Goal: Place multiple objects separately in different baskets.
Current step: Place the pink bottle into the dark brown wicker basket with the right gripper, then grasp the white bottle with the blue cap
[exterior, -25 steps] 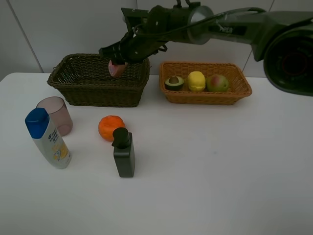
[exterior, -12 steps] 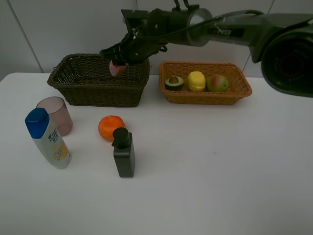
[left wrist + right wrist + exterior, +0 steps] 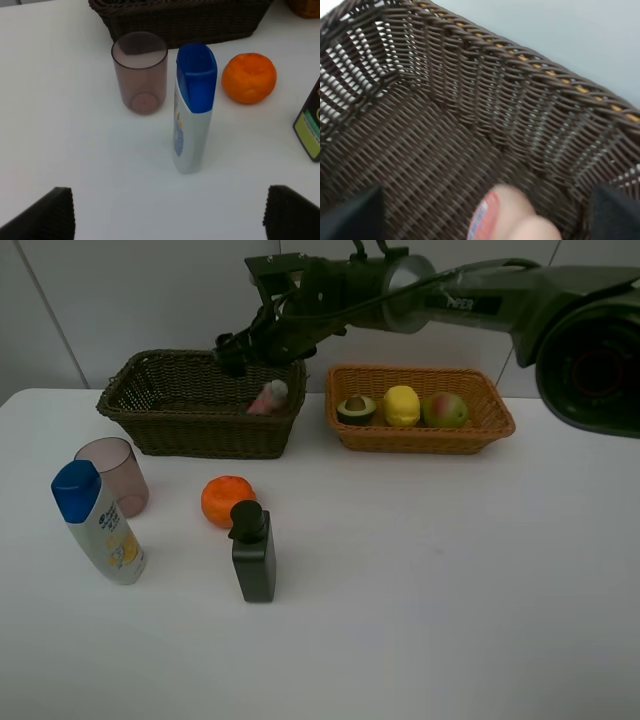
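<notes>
Three fruits (image 3: 401, 405) are placed in tan basket (image 3: 420, 440), pink bottle (image 3: 268, 397) in dark basket (image 3: 200, 435) | orange (image 3: 227, 500), cup (image 3: 115, 475), white bottle (image 3: 105, 530), black bottle (image 3: 254, 560) left out | right claw (image 3: 232, 352), left claw (image 3: 167, 215) seen open

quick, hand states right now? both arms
Left hand: open, holding nothing.
Right hand: open, empty; pink bottle lies in the dark basket below.

Bottle (image 3: 268, 397) inside left basket (image 3: 200, 432)
</notes>
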`<state>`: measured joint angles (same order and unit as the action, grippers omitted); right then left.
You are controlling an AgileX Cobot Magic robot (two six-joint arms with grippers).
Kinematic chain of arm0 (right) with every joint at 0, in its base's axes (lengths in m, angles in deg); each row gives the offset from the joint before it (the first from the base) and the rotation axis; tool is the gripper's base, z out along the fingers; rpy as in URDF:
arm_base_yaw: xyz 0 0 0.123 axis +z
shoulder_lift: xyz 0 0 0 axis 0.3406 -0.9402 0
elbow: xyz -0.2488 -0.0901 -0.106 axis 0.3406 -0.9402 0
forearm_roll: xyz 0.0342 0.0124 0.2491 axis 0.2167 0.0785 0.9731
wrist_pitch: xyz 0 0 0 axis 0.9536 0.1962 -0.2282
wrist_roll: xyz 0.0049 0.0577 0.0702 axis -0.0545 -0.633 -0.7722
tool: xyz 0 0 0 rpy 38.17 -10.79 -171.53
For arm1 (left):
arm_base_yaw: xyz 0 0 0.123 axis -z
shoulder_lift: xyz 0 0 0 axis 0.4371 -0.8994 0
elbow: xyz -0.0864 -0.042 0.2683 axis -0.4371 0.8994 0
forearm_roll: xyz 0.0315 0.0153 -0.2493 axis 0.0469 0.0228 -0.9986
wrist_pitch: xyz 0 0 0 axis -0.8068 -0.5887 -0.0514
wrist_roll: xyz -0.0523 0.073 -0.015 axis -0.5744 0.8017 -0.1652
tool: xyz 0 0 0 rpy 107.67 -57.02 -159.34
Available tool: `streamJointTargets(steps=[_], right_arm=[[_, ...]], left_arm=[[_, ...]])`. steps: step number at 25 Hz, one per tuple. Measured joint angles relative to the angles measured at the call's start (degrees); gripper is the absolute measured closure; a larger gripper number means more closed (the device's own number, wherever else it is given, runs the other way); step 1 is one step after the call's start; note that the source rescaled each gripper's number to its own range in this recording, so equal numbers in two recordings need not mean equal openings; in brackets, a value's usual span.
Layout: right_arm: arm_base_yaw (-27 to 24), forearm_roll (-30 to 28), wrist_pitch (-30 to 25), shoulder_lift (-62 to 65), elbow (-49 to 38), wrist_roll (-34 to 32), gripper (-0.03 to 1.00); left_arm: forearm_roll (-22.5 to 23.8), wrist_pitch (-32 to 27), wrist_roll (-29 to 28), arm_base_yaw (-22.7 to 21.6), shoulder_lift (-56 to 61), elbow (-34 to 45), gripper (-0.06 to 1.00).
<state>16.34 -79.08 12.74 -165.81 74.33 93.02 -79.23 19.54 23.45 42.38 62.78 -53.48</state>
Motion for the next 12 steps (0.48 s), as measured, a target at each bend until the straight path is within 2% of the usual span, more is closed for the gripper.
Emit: streamJointTargets(steps=[3, 12], right_arm=[[0.0, -0.19, 0.0, 0.0, 0.0, -0.36, -0.01], [0.0, -0.19, -0.52, 0.0, 0.0, -0.99, -0.03]], left_arm=[[0.0, 0.0, 0.0, 0.0, 0.0, 0.0, -0.05], [0.0, 0.0, 0.0, 0.0, 0.0, 0.0, -0.05]])
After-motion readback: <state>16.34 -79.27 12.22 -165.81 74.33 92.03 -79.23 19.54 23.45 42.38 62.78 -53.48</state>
